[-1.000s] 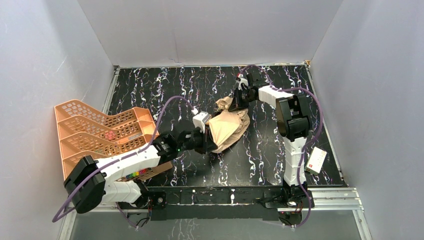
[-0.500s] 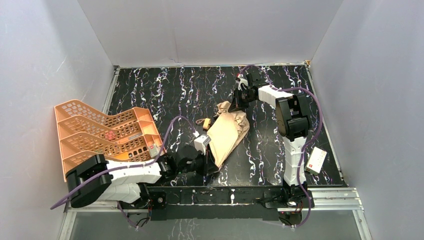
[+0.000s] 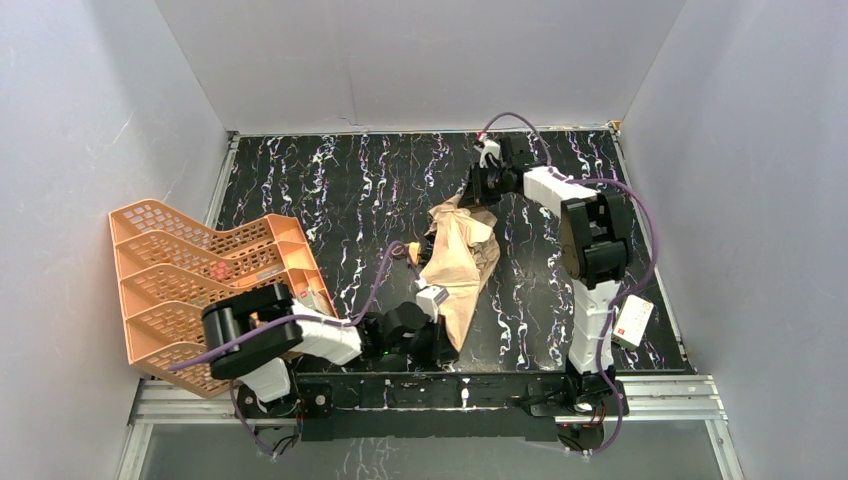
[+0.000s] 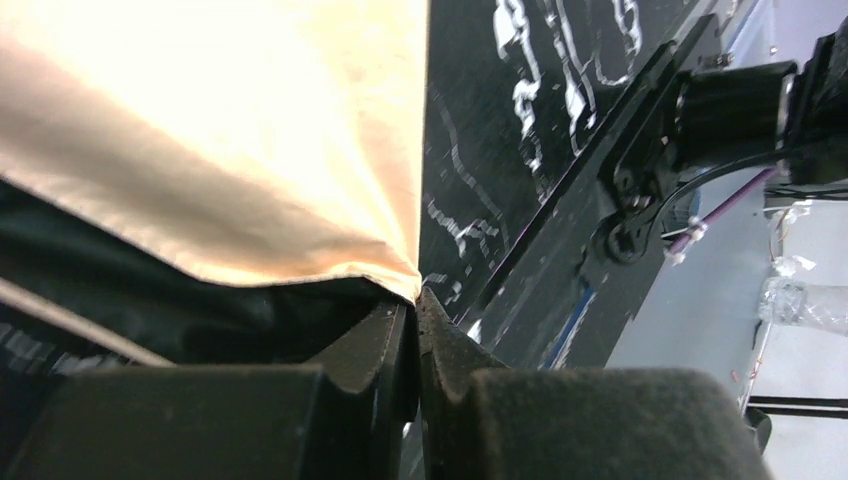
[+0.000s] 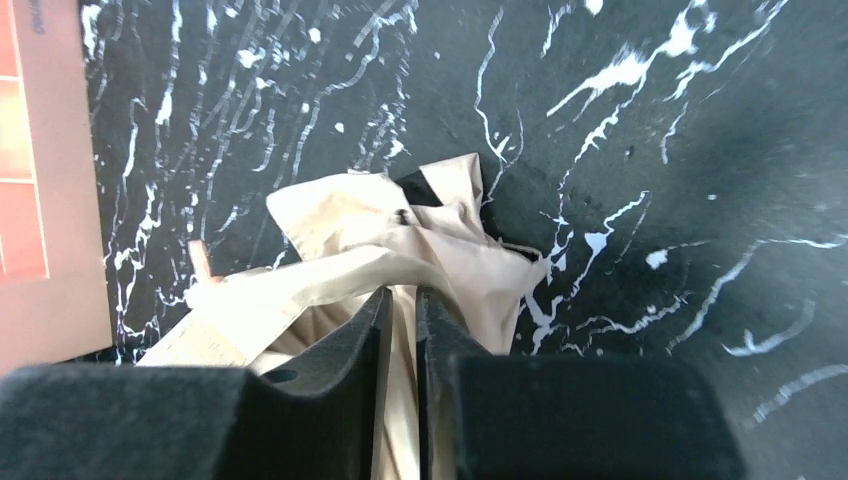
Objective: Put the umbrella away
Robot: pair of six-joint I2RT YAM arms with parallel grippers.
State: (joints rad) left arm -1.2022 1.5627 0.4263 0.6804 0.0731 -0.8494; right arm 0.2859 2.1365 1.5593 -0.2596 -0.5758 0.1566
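Umbrella (image 3: 462, 262) on table (image 3: 350, 190), orange rack (image 3: 190, 265) far left, white box (image 3: 632, 322) right

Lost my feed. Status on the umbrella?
Left gripper shut on umbrella edge. Right gripper at its far end, grip unclear. Umbrella on table, orange rack apart.

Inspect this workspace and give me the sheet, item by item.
Surface: black marbled tabletop, white veins.
Job's things: umbrella, collapsed, tan side up, lying mid-table between both grippers.
Clutter: orange mesh rack at left; small white box at right edge.
Grippers: left gripper shut on the umbrella's near canopy edge; right gripper over its far end, jaws a slit apart, grip unclear.
Cables: purple cables along both arms.
Surroundings: pale walls on three sides; metal rail at near edge.
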